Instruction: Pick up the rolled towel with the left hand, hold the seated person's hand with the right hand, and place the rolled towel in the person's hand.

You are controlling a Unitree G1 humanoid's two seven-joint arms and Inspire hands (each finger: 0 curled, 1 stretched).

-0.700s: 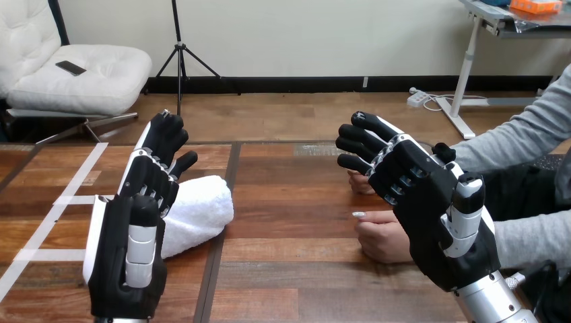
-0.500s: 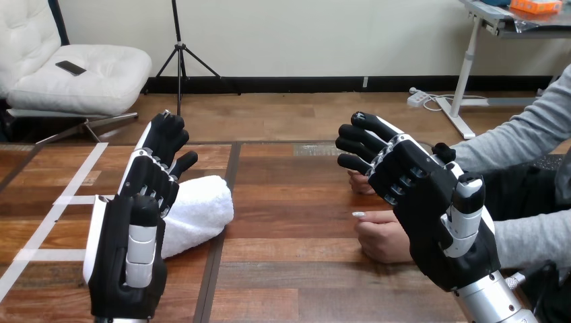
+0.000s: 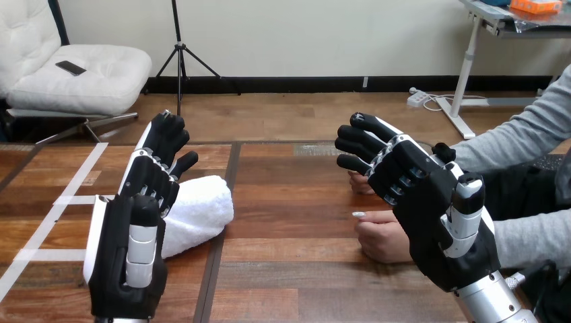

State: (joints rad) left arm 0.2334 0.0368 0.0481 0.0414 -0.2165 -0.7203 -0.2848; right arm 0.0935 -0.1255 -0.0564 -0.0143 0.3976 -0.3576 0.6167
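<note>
A white rolled towel (image 3: 198, 212) lies on the wooden table (image 3: 289, 202) left of centre. My left hand (image 3: 138, 222) is raised just left of the towel, fingers straight and open, hiding the towel's left part. My right hand (image 3: 421, 195) is raised at the right, open, its fingers lightly bent and pointing up-left. Below and behind it the person's hand (image 3: 380, 235) rests on the table as a loose fist, apart from my fingers. Another hand of the person (image 3: 360, 183) peeks out behind my right fingers.
White tape lines (image 3: 60, 202) mark the table's left side. The person's grey sleeves (image 3: 518, 141) come in from the right edge. Bare tabletop lies between the towel and the person's hand.
</note>
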